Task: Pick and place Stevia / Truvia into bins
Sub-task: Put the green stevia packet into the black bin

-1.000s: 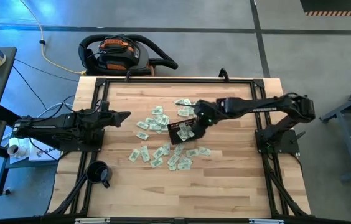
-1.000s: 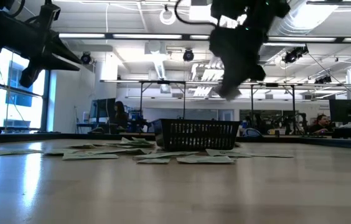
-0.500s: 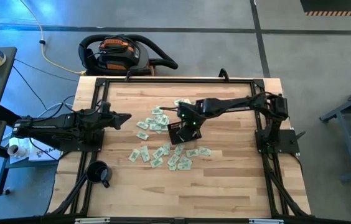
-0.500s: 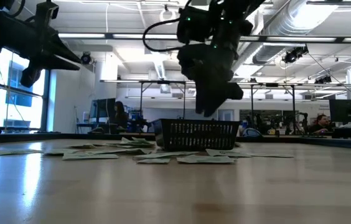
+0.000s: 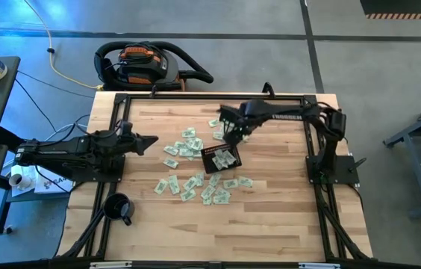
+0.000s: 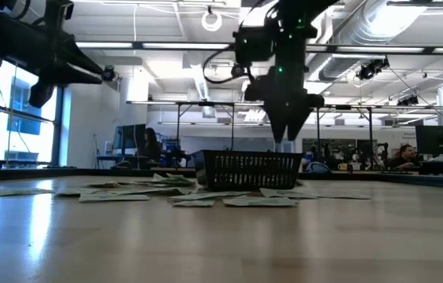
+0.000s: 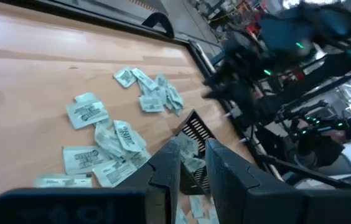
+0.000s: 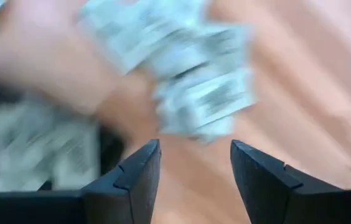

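Many pale green and white Stevia sachets (image 5: 189, 146) lie flat on the wooden table around the black mesh bin (image 5: 222, 159), some in front of it (image 6: 198, 194). A few sachets (image 5: 226, 157) lie inside the bin. My right gripper (image 5: 229, 137) hangs open, pointing down, just beyond the bin's far side (image 6: 287, 138), over a small group of sachets (image 8: 200, 87); nothing is between its fingers. My left gripper (image 5: 148, 140) waits above the table's left side, its fingers (image 7: 191, 171) a little apart and empty.
A round black mug (image 5: 119, 208) stands at the near left corner. A black frame (image 5: 210, 95) runs along the table's edges. A vacuum cleaner (image 5: 145, 65) sits on the floor beyond the far edge. Bare wood lies right of the bin (image 5: 278, 164).
My right gripper has gone from above the bin toward the table's far edge and a little down, tipping until it points steeply down. It now hangs over the sachets just beyond the bin. The bin and the sachets on the table have stayed put.
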{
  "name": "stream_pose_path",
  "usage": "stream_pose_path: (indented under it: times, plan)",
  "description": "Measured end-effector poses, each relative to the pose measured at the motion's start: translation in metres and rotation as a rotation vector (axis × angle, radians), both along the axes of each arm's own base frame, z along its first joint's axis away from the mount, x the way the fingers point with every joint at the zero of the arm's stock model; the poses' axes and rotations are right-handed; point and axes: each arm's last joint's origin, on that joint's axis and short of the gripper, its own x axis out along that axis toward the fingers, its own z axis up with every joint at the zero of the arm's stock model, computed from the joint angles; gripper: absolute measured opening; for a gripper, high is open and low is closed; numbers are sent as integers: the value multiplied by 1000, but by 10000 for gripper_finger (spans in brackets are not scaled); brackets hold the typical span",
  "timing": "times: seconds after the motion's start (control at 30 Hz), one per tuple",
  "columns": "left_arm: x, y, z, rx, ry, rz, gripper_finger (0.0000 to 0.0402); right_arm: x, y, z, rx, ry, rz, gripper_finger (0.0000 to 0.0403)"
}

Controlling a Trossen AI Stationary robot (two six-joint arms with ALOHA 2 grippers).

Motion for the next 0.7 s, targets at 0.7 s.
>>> stream_pose_path:
  times: [0.7]
  plan:
    - [1,0,6,16,-64,4,111,-1,-81,-60,95,-40,-54,189]
